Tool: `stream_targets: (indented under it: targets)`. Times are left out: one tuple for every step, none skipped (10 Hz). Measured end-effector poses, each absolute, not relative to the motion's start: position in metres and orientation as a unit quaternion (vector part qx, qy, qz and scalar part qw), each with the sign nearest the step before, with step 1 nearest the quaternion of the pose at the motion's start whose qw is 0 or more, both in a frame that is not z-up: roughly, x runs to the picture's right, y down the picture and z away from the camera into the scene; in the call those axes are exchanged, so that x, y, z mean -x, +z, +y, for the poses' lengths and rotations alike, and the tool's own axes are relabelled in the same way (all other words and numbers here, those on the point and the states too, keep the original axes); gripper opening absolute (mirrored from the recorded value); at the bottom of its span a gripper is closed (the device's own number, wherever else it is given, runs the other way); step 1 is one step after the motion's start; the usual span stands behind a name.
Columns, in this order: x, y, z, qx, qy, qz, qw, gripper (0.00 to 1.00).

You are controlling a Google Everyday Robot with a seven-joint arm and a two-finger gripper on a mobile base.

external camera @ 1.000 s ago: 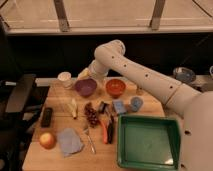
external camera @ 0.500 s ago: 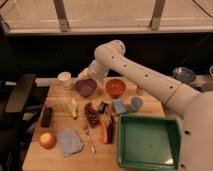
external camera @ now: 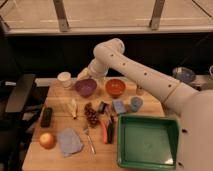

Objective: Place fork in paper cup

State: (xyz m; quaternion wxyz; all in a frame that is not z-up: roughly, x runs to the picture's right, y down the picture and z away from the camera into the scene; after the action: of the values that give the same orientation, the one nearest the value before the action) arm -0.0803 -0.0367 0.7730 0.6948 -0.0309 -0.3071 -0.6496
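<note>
Looking at my feed, the gripper [external camera: 84, 74] hangs way back between the paper cup [external camera: 64, 79] and purple bowl [external camera: 85, 87], and I can't tell if it's open. The fork [external camera: 89, 139] is well forward of it, lying roughly front-to-back.

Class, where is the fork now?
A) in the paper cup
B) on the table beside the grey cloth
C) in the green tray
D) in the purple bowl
B: the fork lies on the table beside the grey cloth; the gripper hangs behind the purple bowl, near the paper cup.
</note>
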Motion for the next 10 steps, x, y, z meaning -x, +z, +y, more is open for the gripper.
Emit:
stream_targets:
  targets:
    - [0.091,0.77,-0.029,0.04,-0.664,-0.325,0.673,0.78]
    - [0.1,0.767,-0.019,0.05,-0.674,-0.339,0.655,0.78]
    - [0.109,0.761,-0.001,0.065,-0.685,-0.357,0.631,0.78]
    - [0.109,0.757,0.011,0.078,-0.689,-0.365,0.621,0.78]
    - [0.11,0.751,0.026,0.093,-0.693,-0.374,0.609,0.78]
    - [0.11,0.746,0.038,0.102,-0.697,-0.374,0.603,0.78]
    - [0.104,0.741,0.052,0.112,-0.7,-0.37,0.6,0.78]
    - [0.1,0.741,0.059,0.116,-0.703,-0.366,0.599,0.78]
    - [0.097,0.739,0.071,0.122,-0.706,-0.36,0.597,0.78]
    - [0.089,0.74,0.083,0.13,-0.709,-0.352,0.597,0.78]
